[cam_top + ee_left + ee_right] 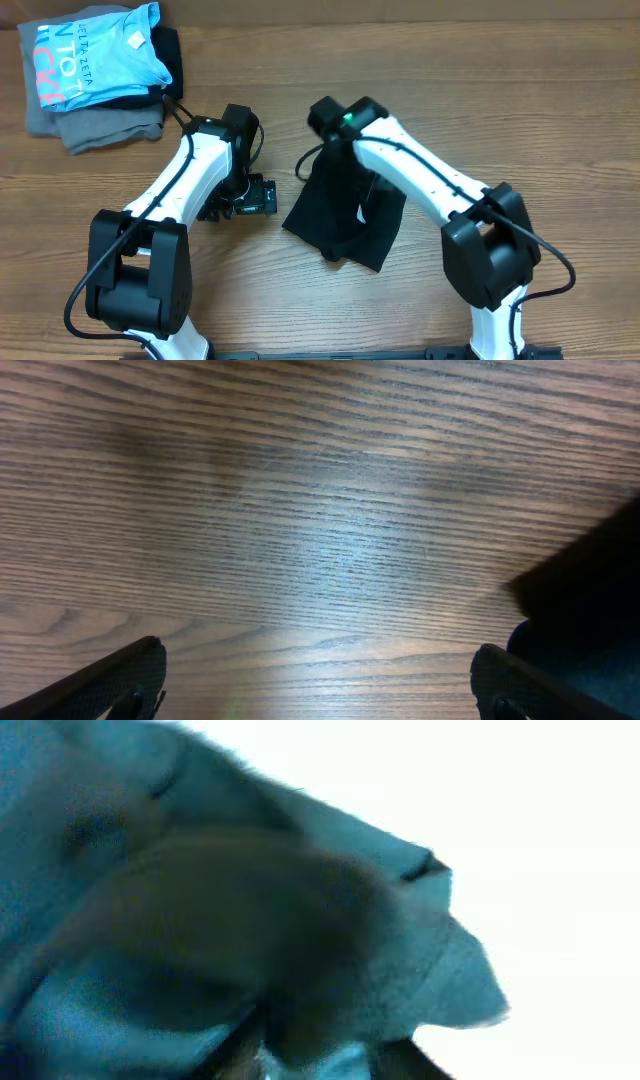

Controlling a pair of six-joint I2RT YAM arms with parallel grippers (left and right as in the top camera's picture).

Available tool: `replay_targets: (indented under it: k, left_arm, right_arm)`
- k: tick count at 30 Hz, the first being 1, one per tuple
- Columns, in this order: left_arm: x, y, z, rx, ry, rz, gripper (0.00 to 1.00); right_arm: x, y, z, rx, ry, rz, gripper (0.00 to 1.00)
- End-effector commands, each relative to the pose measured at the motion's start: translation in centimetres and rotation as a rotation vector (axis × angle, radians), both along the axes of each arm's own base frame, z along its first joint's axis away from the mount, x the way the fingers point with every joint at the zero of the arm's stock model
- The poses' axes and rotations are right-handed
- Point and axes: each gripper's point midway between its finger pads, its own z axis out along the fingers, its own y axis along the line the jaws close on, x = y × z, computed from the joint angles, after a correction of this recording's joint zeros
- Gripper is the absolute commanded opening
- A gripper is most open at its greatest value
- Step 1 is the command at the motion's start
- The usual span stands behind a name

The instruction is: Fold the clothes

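No fold is made yet: right pincer (323, 148) grips the crumpled black T-shirt (340, 225) beneath it, left pincer (320, 675) stands open over bench (330, 510).

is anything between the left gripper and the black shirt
Nothing visible. Only bare wooden table lies between the open left gripper and the black T-shirt beside it. The folded clothes pile sits at the far corner, out of the way.
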Motion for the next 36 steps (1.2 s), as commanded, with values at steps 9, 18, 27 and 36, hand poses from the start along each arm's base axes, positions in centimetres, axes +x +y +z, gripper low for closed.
replay_targets:
  k: [9,18,27,36]
  left_arm:
    - [-0.2,-0.2,-0.2,-0.005,0.009,0.009,1.00]
    - [-0.2,-0.2,-0.2,-0.005,0.009,0.009,1.00]
    - [-0.2,-0.1,-0.1,-0.005,0.011,0.009,1.00]
    - [-0.3,-0.1,-0.1,-0.004,0.012,0.009,1.00]
  right_arm:
    - [0.9,-4.6,0.3,-0.055,0.034,-0.100,0.04]
    - [-2.8,-7.0,-2.1,-0.137,0.168,-0.109,0.04]
    - [-6.7,-9.3,-5.1,-0.209,0.282,-0.118,0.18]
    - [-7.2,-11.1,0.1,-0.231,0.295,-0.205,0.51]
